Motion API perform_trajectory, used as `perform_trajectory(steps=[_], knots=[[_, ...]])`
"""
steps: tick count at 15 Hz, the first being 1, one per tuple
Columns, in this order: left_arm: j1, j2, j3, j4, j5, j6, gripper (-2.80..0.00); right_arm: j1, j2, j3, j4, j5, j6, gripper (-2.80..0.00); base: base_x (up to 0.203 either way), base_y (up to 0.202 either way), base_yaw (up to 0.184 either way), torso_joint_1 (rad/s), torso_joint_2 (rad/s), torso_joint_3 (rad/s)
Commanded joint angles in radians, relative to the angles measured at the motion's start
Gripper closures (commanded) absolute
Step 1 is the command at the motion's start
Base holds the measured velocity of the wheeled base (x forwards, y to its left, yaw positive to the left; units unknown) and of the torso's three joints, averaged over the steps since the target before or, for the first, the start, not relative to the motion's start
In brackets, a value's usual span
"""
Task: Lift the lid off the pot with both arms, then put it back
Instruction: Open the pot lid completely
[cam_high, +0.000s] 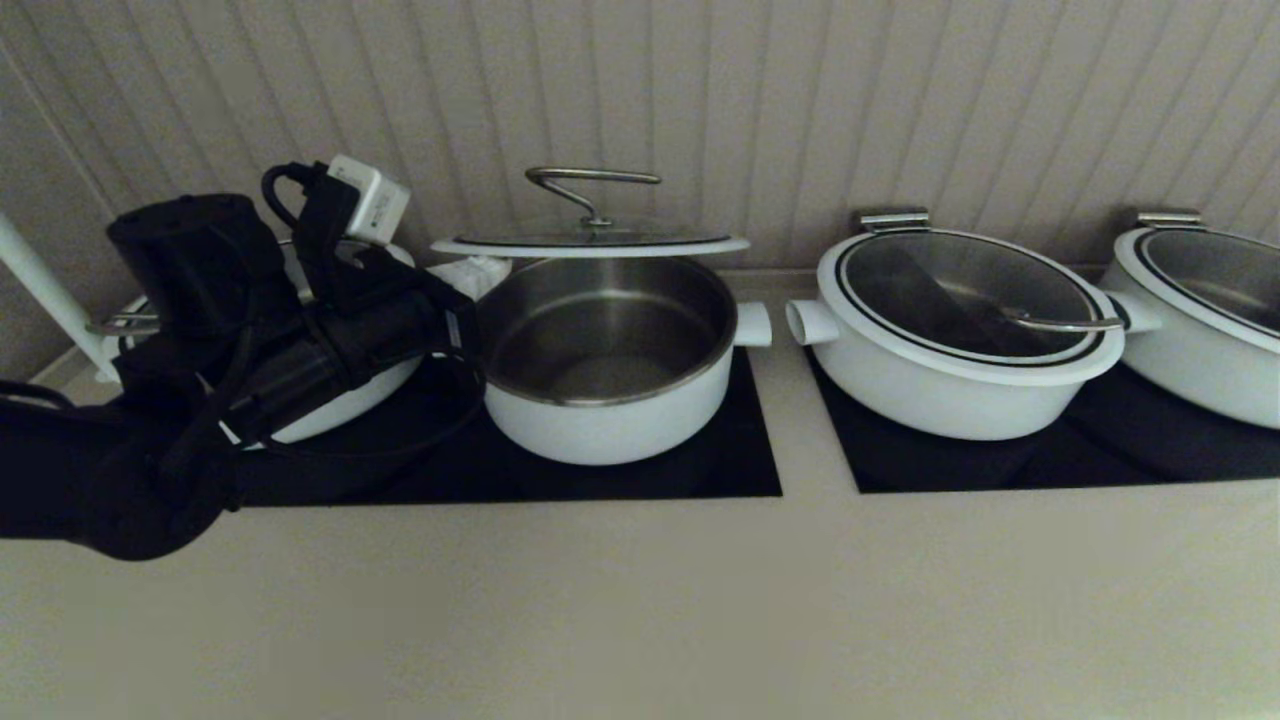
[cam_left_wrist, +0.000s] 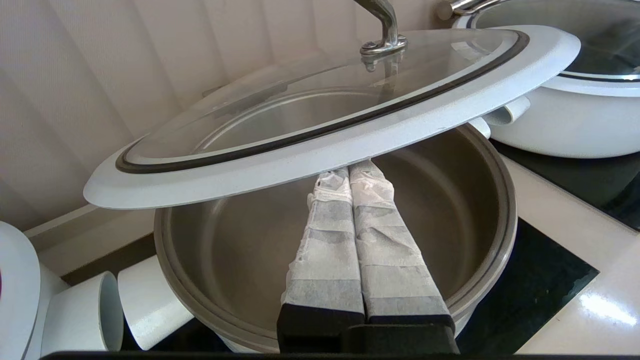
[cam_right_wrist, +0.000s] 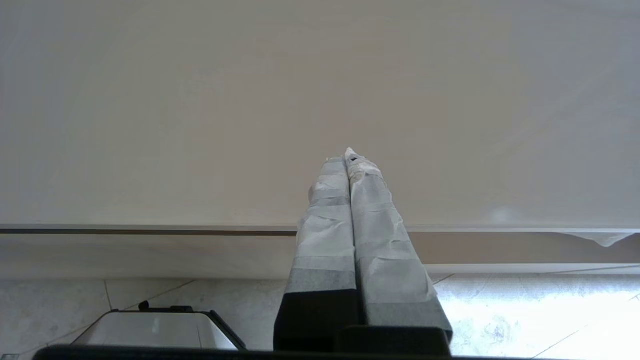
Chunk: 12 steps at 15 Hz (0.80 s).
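The lid (cam_high: 590, 243) is tilted above the open pot (cam_high: 600, 425), which stands on a black hob. My left gripper (cam_high: 478, 272) reaches in from the left. In the left wrist view its shut fingers (cam_left_wrist: 330, 240) lie over the pot's mouth (cam_left_wrist: 492, 220), with the gripper tips (cam_left_wrist: 348, 175) pressed under the lid's white rim (cam_left_wrist: 320, 157). The lid tilts up on them and its steel handle (cam_left_wrist: 382, 30) stands free. My right gripper (cam_right_wrist: 348, 157) is shut and empty, parked out of the head view, facing a plain beige panel.
A wider lidded white pot (cam_high: 960, 340) stands right of the task pot, another (cam_high: 1200, 320) at the far right. A third white pot (cam_high: 340, 405) sits behind my left arm. Black hob plates (cam_high: 700, 475) lie under them. A panelled wall runs close behind.
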Motion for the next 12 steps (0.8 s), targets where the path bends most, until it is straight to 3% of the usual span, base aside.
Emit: perform_trajectory(steps=[1,5,12], knots=[[0.000,-0.001,-0.004,-0.005,-0.001,0.001,0.00,0.037,0.003,0.000,0.001,0.001,-0.001,0.00,0.000,0.000,0.000,0.000,0.00,0.000],[0.000,0.002,-0.005,-0.004,-0.001,0.001,0.00,0.127,-0.144,0.001,-0.005,0.002,0.002,0.00,0.000,0.000,0.000,0.000,0.00,0.000],[0.000,0.009,-0.007,-0.006,-0.001,0.001,0.00,0.130,-0.193,0.011,-0.031,0.001,0.003,0.00,0.000,0.000,0.000,0.000,0.00,0.000]])
